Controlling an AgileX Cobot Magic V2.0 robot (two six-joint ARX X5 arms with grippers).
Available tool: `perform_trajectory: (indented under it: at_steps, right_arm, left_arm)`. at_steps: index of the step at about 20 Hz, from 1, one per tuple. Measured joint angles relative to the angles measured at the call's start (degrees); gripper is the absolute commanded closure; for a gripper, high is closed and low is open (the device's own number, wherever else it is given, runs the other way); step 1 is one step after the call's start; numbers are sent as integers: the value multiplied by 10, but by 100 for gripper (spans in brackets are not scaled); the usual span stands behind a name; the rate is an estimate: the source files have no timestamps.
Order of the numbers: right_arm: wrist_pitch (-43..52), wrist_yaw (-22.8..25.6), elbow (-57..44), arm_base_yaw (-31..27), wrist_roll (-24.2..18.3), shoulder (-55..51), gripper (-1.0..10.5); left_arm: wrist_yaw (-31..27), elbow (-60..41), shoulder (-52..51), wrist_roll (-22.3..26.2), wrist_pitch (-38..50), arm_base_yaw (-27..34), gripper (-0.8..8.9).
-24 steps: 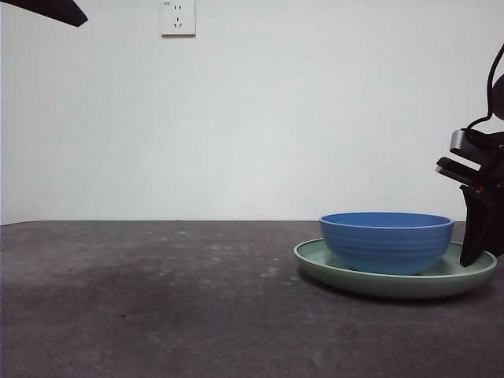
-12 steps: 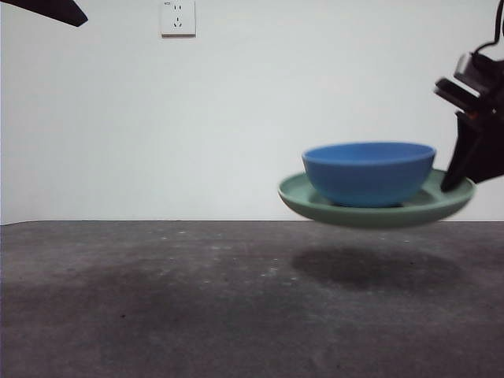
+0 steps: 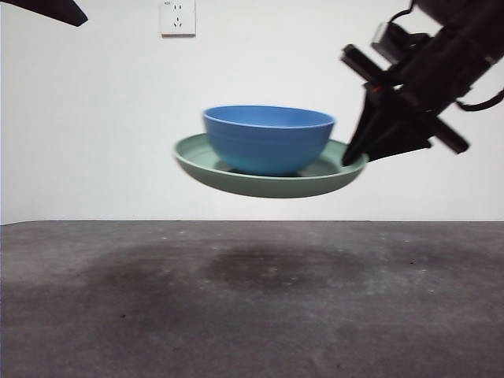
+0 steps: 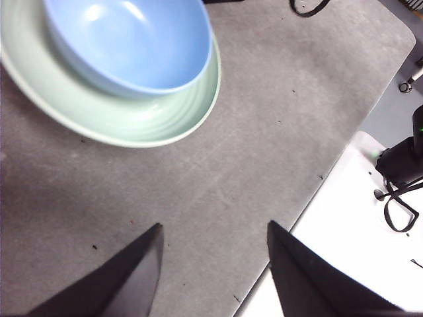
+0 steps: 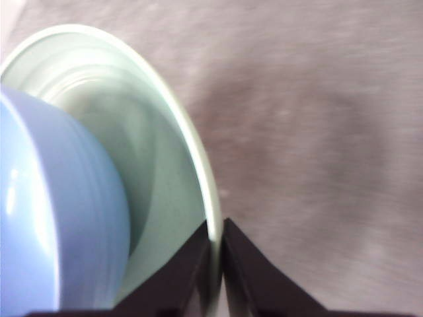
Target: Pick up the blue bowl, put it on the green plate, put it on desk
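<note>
Since a second ago the green plate point(image 3: 268, 179) has left the desk point(image 3: 236, 299), risen clear, and travelled across the front view toward its middle, carrying the blue bowl point(image 3: 268, 140) with it. You now have both hanging in the air, well above the tabletop, with only a soft shadow beneath them.

Your right gripper point(image 3: 356, 157) is clamped on the plate's rim; in the right wrist view its two jaws pinch the thin green edge point(image 5: 213, 244) between them. The plate tilts slightly, its far side from the grip a little higher in the front view, and the bowl sits inside it, leaning with it.

Your left gripper point(image 4: 213, 264) waits high with its jaws apart, holding nothing; it looks down on bowl point(image 4: 129, 39) and plate point(image 4: 132, 119) from above.

Judging by this, the stacking step is done and you are in the carry phase; what remains is setting the pair down on the desk. With a one-sided rim grip and a glossy loose bowl, I would expect sliding if you tilt further, so lower it gently and level.
</note>
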Motion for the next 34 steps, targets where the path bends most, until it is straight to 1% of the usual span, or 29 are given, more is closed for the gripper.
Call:
perform_trajectory:
  at_steps: [3, 6, 12, 15, 19, 20, 22, 23, 28, 31, 34]
  right_arm:
    - [20, 19, 0, 28, 19, 40, 937]
    - [57, 26, 0, 40, 38, 81, 937]
    - [90, 29, 0, 40, 63, 167, 937]
    - [97, 28, 1, 40, 68, 186, 937]
    - [97, 28, 3, 41, 68, 187, 930]
    - [97, 28, 3, 41, 68, 187, 903]
    - [98, 27, 4, 42, 68, 187, 782]
    - [98, 26, 4, 43, 68, 187, 763]
    - [81, 28, 5, 44, 69, 181, 763]
    - [50, 51, 5, 43, 66, 131, 763]
    - [1, 58, 5, 42, 41, 54, 763]
  left_arm:
    - [0, 0, 0, 0, 0, 0, 565]
    - [0, 0, 0, 0, 0, 0, 565]
    - [0, 0, 0, 0, 0, 0, 565]
    - [0, 0, 0, 0, 0, 0, 565]
    - [0, 0, 0, 0, 0, 0, 565]
    - [0, 0, 0, 0, 0, 0, 565]
    - [0, 0, 0, 0, 0, 0, 565]
    - [0, 0, 0, 0, 0, 0, 565]
    - [0, 0, 0, 0, -1, 0, 565]
    - [0, 0, 0, 0, -1, 0, 565]
    - [0, 0, 0, 0, 0, 0, 565]
